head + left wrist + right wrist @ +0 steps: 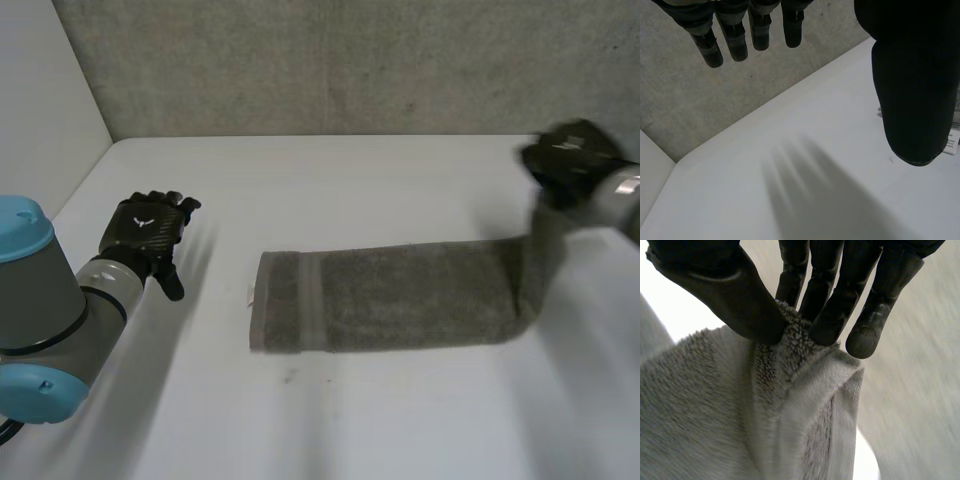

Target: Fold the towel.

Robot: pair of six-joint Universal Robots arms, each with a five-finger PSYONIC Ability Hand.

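- Right hand (568, 160) hangs above the far right side of the bench (350, 420) and has the towel (400, 295) by its right end.
- Up close in the right wrist view, its thumb (730, 295) and fingers (837, 310) are closed together on a bunched bit of the fluffy pile at the towel's edge. It is a pinch rather than a full fist.
- That end of the towel is off the bench and climbs steeply up to the hand, hanging from the pinch in a soft fold.
- From where I stand, the rest of the towel lies flat as a long, narrow grey strip across the middle of the bench, running left to right.
- Its left end is flat on the bench, with a woven band across it and a small white label (249, 293) poking out at the edge.
- Left hand (148, 232) is well apart from the towel, over the left side of the bench.
- Its fingers (735, 40) are straight and a little spread, the thumb stands off to one side, and it holds nothing.
- Behind that hand the left arm (45, 310) comes in from the near left corner.
- At the back of the bench stands a rough grey wall (350, 60), and a white panel (40, 100) closes off the left side.
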